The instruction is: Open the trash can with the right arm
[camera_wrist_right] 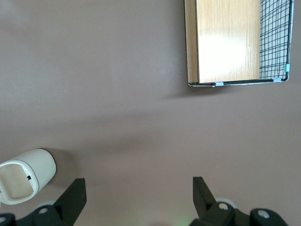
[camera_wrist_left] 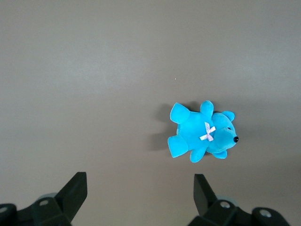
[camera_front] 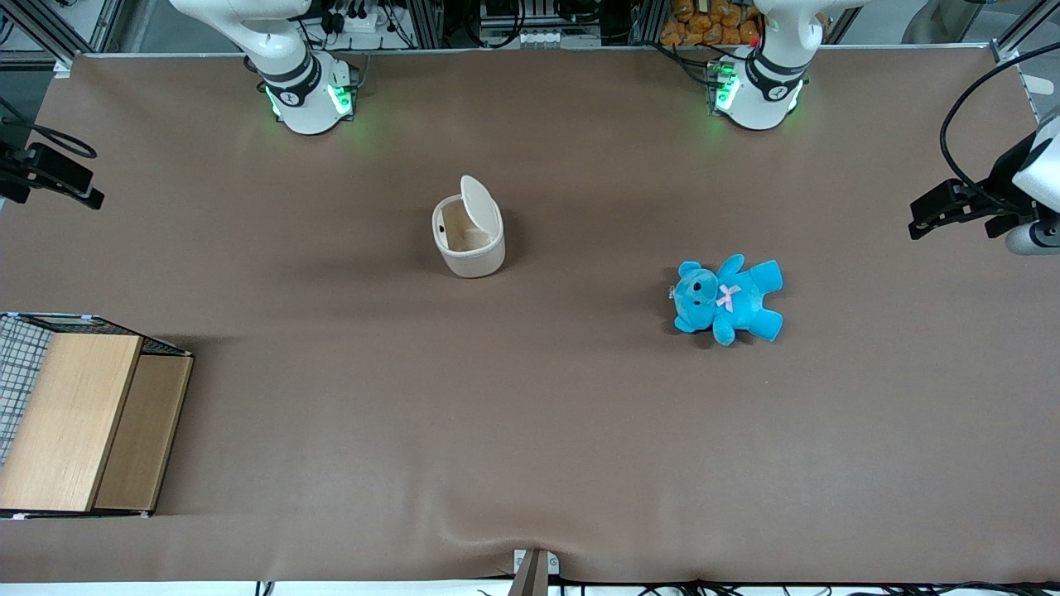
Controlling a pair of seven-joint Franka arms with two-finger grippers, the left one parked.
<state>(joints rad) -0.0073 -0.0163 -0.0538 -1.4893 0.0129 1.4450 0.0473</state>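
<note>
Near table middle: trash can (camera_front: 469, 240) upright, lid (camera_front: 481, 207) swung up; end effector (camera_wrist_right: 136, 200) aloft, released, holding nothing.

You had a brown cloth (camera_front: 530, 430) covering the table, with a slight pucker at the edge nearest the front camera. The blue teddy (camera_front: 727, 300) (camera_wrist_left: 202, 136) lay face up toward the parked arm's end, a pink bow on its chest and its head pointing toward the working arm's end. The wooden box (camera_front: 79, 418) (camera_wrist_right: 230, 42) sat at the working arm's end, nearer the front camera than the teddy, with black wire mesh along its outer side.
</note>
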